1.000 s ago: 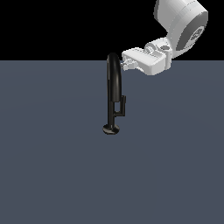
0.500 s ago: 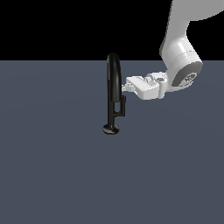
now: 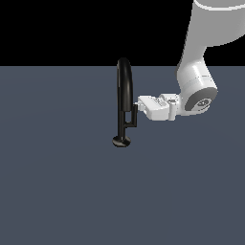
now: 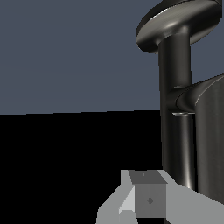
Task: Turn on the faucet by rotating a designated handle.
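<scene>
Faucet [image 3: 123, 95] stands upright on the table [image 3: 57, 191], round base down, arch on top. Handle [image 3: 135, 116] is a short bar running vertically, parallel to the stem, joined to it by a small stub low down, on the side of the stem toward the exterior view's right.

Pincer [image 3: 139, 102] reaches in horizontally from that same side, tips level with the handle's upper end and touching or just beside it; contact can't be confirmed. The handle lies off to one side of the pincer, its long axis at a right angle to the approach line.

Wrist view: stem [image 4: 177, 122] and a wide dark shape, likely the handle [image 4: 210, 140], fill one side very close; only one grey fingertip [image 4: 148, 197] shows clearly. Can't tell if the pincer is open or closed; nothing seems gripped.

Judgement: the next move is probably a sideways push on the bar's upper end to swing it around the stem.
</scene>
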`<action>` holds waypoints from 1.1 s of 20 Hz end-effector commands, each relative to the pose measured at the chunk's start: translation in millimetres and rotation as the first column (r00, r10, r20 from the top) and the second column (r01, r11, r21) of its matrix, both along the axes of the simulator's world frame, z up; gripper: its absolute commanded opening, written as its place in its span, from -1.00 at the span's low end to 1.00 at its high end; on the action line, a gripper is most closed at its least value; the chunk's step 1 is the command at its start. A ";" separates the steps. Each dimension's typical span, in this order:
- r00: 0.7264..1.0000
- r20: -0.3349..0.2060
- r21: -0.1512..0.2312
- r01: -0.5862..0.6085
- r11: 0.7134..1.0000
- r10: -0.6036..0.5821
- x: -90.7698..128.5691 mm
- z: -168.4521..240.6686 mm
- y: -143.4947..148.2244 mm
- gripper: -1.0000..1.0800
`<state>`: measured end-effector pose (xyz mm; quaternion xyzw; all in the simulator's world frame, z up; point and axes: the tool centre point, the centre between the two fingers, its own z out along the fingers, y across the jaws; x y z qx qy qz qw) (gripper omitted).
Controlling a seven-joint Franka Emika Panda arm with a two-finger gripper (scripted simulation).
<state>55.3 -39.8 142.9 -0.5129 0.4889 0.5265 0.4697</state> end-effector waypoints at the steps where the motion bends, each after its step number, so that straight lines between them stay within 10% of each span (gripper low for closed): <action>1: 1.000 -0.003 0.003 0.004 1.000 -0.004 0.3 -0.9 0.3 -1.00; 22: 1.000 -0.002 0.004 0.004 1.000 -0.004 -44.2 15.3 -2.3 -1.00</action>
